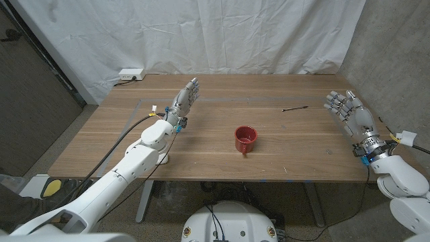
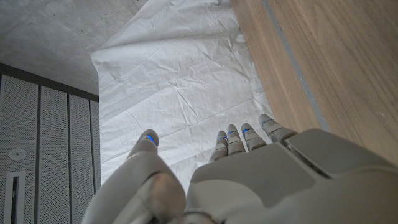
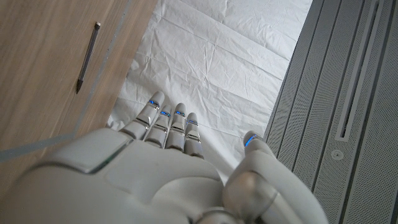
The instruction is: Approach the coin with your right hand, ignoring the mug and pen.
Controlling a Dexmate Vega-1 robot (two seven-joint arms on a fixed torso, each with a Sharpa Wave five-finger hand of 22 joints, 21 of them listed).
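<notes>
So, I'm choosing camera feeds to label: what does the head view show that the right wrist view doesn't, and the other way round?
The head view adds the red mug, the left robot hand and a white power strip. The right wrist view adds grey perforated panels. Both share the pen, the right robot hand, the wooden table and the white sheet.

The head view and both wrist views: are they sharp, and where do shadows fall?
Head view: even light, the red ceramic mug sharp with only a faint shadow. Right wrist view: the thin dark pen crisp. Left wrist view: the white cloth backdrop sharp, creases softly shaded.
</notes>
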